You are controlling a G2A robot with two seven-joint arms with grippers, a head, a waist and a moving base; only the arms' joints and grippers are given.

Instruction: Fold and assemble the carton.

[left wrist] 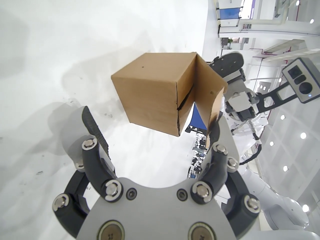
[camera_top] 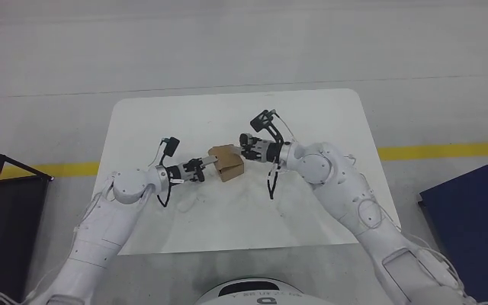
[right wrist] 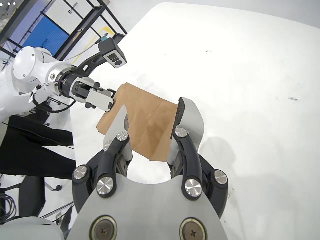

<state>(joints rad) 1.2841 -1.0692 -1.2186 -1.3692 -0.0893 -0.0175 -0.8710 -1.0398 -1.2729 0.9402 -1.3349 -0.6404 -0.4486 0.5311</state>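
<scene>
- The brown cardboard carton point(camera_top: 226, 162) sits near the middle of my white table point(camera_top: 320, 213), between the two arms.
- It is close to a cube, so I can't pick out a long axis. In the top view it sits skewed to the table's edges.
- In the left wrist view, one loose flap point(left wrist: 210, 96) stands out from an edge of the carton point(left wrist: 150, 93), pointing back toward that arm. The face beside it shows a dark slit where two panels meet.
- I can't see into the carton, so I can't tell what is inside.
- The left gripper point(left wrist: 150, 116) has its jaws spread wide. One fingertip point(left wrist: 213, 128) touches the free edge of the flap and the other hangs clear.
- The right gripper point(right wrist: 152, 107) comes in from the opposite side. Its fingers point(right wrist: 181, 111) are half open at a cardboard panel of the carton point(right wrist: 147, 126).
</scene>
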